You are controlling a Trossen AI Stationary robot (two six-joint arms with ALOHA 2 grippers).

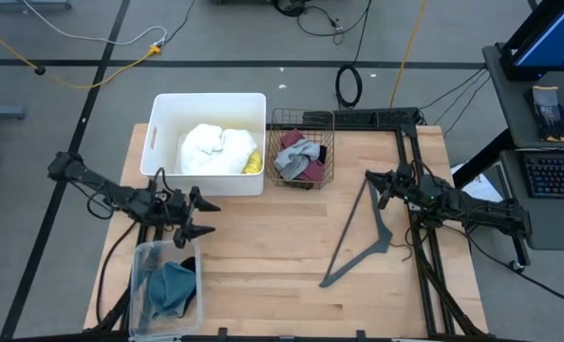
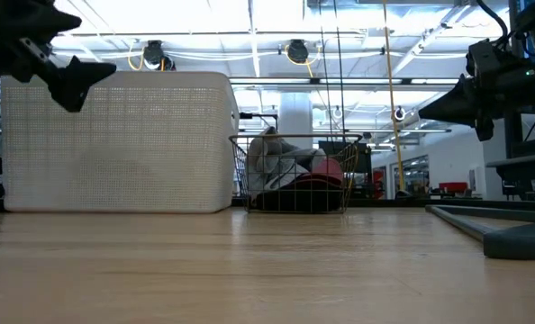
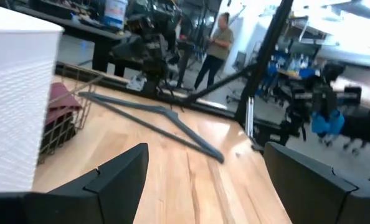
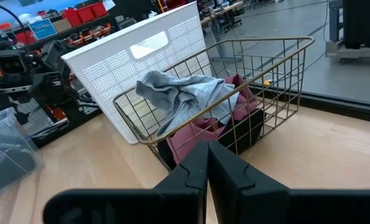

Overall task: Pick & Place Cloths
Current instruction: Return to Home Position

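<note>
My left gripper [image 1: 211, 218] hangs wide open above the tabletop [image 1: 263, 247] beside the white bin [image 1: 206, 97]; my right gripper [image 1: 369, 176], pinched closed on nothing, hovers near the hanger [image 1: 358, 261].

A robotics lab (industrial, open-plan): floor cables [image 1: 154, 47], parts bins [image 4: 88, 11], a standing person [image 3: 217, 46].
</note>
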